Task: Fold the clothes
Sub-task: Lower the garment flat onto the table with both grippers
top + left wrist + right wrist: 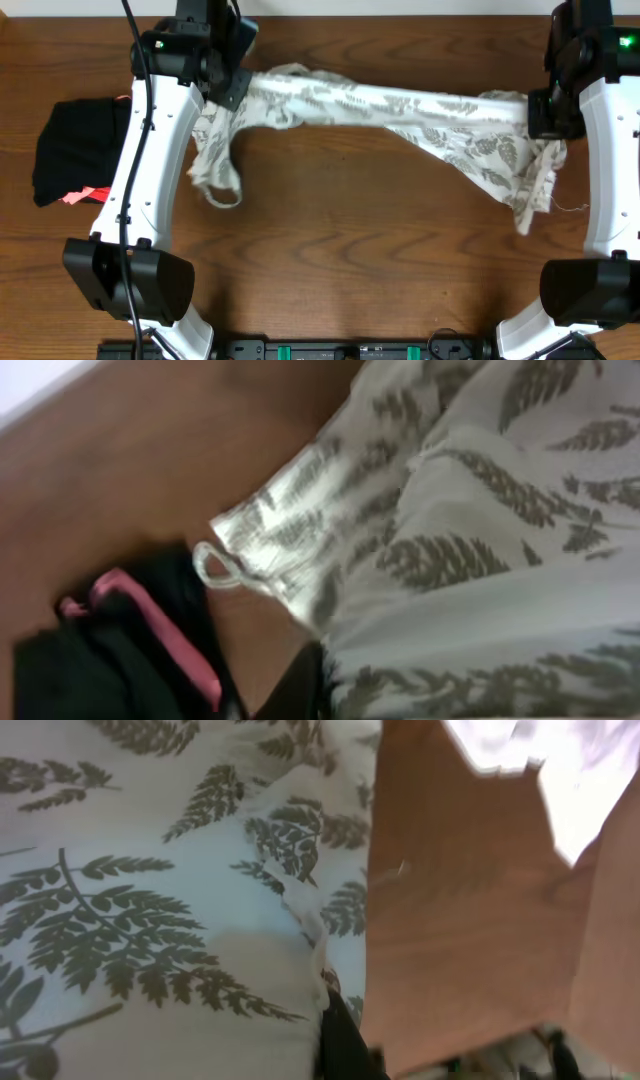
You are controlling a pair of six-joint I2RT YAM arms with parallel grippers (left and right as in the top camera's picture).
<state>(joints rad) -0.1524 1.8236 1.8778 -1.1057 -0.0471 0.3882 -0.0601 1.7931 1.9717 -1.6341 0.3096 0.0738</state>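
Clothes (400, 108): white dress with a grey-green fern print, strung as a loose band between the two grippers. One end is at the left gripper (238, 88), the other at the right gripper (537, 108). Left gripper is closed tight, pinching its end of the dress. Its fingertips are hidden under the arm head and fabric in the overhead view. The left wrist view shows only a dark finger (300, 685) edge at the bottom, with printed cloth bunched right against it. Right gripper is likewise fully closed on the opposite end. In the right wrist view a dark finger (345, 1045) pokes out from beneath the fabric edge, and cloth fills everything to one side of it. The span is twisted and narrow near the left gripper and wider toward the right gripper. From the left gripper a flap droops back toward that arm's base, ending in a thin white strap loop (225, 195). From the right gripper a wider flap hangs to a point beside that arm. Black bundle (75, 150) with pink trim (85, 193) sits on the table to the outer side of the left gripper, apart from the dress. Can't tell whether the mid-span touches the table.
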